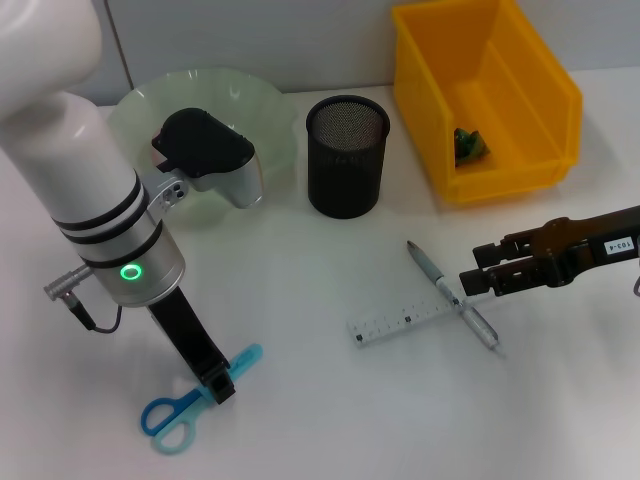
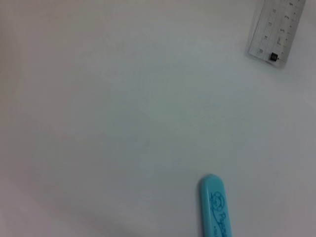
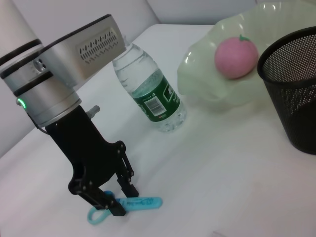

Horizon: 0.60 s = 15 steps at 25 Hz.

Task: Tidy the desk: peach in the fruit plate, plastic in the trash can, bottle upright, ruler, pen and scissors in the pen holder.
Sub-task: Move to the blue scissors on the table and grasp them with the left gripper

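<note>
I have the left hand (image 1: 220, 383) down on the worktop (image 1: 300, 400), its fingers straddling the blue scissors (image 1: 185, 405) near the front edge; I cannot tell whether they are clamped on them. The right hand (image 1: 478, 280) hovers just beside the pen (image 1: 452, 295), which lies across the ruler (image 1: 405, 321); its fingers stand open. Behind them stand the mesh pen holder (image 1: 346, 155) and the yellow trash can (image 1: 487, 95) with a green scrap (image 1: 470, 146) inside. The peach (image 3: 236, 57) sits in the fruit plate (image 3: 202, 84), and the bottle (image 3: 150, 94) stands upright near the left arm.
</note>
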Each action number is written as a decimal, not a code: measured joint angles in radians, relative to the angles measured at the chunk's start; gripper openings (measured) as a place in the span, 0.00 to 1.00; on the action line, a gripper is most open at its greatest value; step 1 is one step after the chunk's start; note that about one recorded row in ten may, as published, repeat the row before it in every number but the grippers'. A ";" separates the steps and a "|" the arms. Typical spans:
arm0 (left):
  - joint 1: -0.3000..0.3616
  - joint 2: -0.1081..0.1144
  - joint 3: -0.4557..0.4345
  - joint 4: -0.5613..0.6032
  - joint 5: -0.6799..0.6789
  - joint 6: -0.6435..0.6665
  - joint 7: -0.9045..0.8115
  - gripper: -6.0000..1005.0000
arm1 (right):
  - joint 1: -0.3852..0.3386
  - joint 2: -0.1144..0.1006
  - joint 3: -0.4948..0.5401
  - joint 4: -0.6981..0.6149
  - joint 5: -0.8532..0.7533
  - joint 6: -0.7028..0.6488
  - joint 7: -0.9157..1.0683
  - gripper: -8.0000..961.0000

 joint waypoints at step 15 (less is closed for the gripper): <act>0.000 0.001 0.003 0.000 0.000 0.003 0.014 0.39 | 0.005 0.000 0.002 -0.001 0.002 0.000 0.001 0.76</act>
